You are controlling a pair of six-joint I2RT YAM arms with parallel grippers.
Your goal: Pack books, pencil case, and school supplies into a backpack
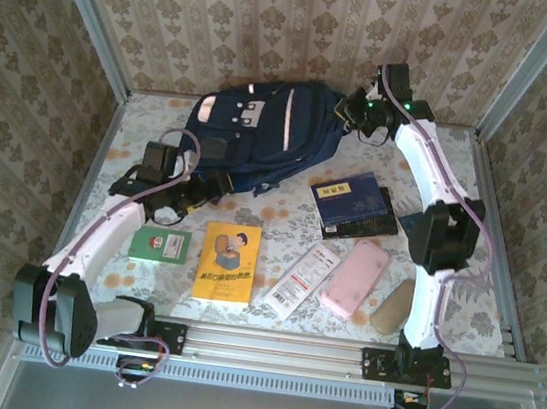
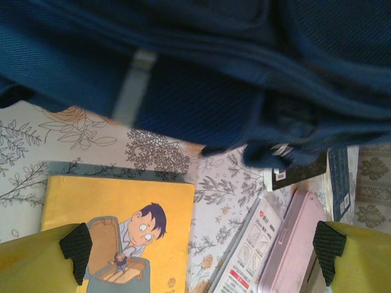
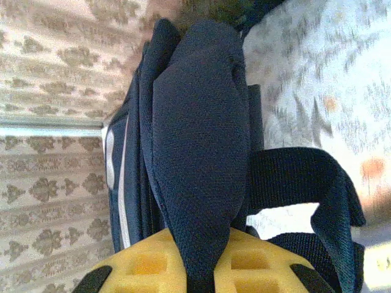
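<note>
Your bench [image 1: 286, 221] wears a flowered cloth. The backpack [image 1: 263, 133] lies at the far middle. Near its right corner lies the navy book [image 1: 356, 204]. Nearer you than the backpack, left to right: green booklet [image 1: 160, 244], yellow paperback [image 1: 227, 262], white packet [image 1: 302, 280], pink pouch [image 1: 355, 276], tan pouch [image 1: 392, 306].

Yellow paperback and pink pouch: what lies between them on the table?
The white packet with red print lies between the yellow paperback and the pink pouch, clearest in the top view.

Left gripper [image 2: 203, 255] wide open; right gripper [image 3: 198, 271] clamped on backpack [image 3: 201, 122], arm outstretched.
</note>
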